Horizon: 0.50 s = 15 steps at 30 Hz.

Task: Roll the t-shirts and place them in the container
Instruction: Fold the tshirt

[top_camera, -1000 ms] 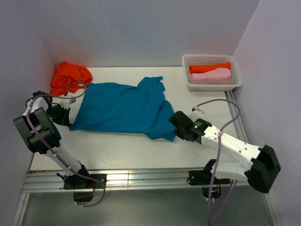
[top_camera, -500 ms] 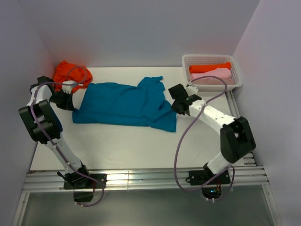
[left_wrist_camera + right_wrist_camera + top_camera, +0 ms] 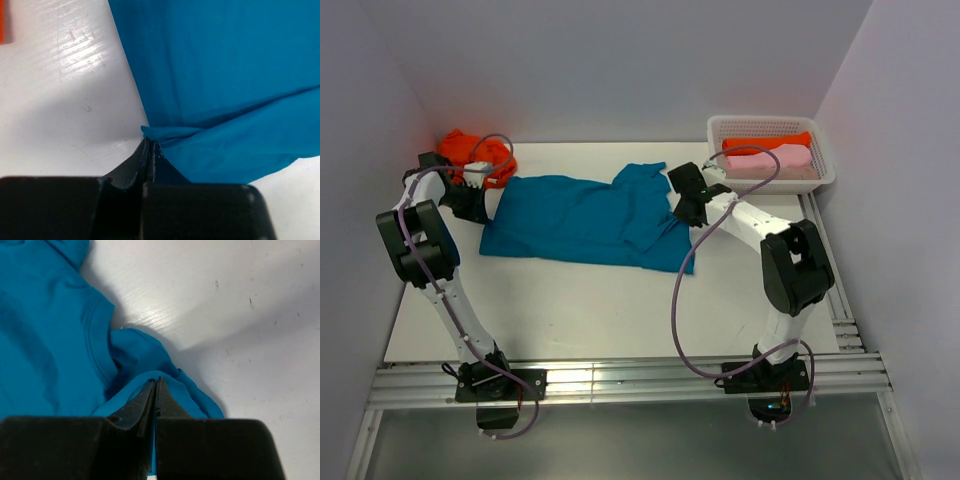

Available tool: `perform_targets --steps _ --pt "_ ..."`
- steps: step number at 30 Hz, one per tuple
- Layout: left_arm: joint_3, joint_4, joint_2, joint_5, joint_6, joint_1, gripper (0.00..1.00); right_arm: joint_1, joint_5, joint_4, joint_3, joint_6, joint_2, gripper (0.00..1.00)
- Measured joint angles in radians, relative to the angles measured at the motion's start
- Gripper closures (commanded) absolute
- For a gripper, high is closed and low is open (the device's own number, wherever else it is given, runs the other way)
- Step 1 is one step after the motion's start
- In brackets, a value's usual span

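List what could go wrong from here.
The left gripper pinches only a thin edge of the teal t-shirt; it could slip out.
The right gripper holds bunched cloth, so the fold may go uneven.
The crumpled orange t-shirt lies beside the left gripper and might snag.

Surface (image 3: 570,310): white board with a faint ribbed grain and a few small dark scuffs, filling the middle of the enclosure.
Back wall (image 3: 620,70): plain pale grey-lilac panel at 12 o'clock, meeting the surface in a straight seam.
Left wall (image 3: 355,110): same pale panel at 9 o'clock, a little shaded.
Right wall (image 3: 915,110): matching panel at 3 o'clock, leaning outward from the overhead view.
Rail (image 3: 640,385): slotted aluminium frame along the 6 o'clock edge.
Side track (image 3: 828,270): metal strips up the 3 o'clock edge.
Below the rail (image 3: 640,440): dim grey-green; I can't tell whether it is floor.
Light: overhead, with glare on the rail, sheen on the board and soft shadows.
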Motion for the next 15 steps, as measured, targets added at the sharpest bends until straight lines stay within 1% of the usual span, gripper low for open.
perform_targets --steps 8,15 --pt "0.011 0.032 0.018 -0.017 -0.047 -0.006 0.99 -0.010 0.009 -0.001 0.002 0.001 0.009 1.00" --pt "0.060 0.051 0.019 -0.017 -0.078 -0.009 0.99 -0.023 0.013 0.011 0.002 0.002 0.009 1.00"
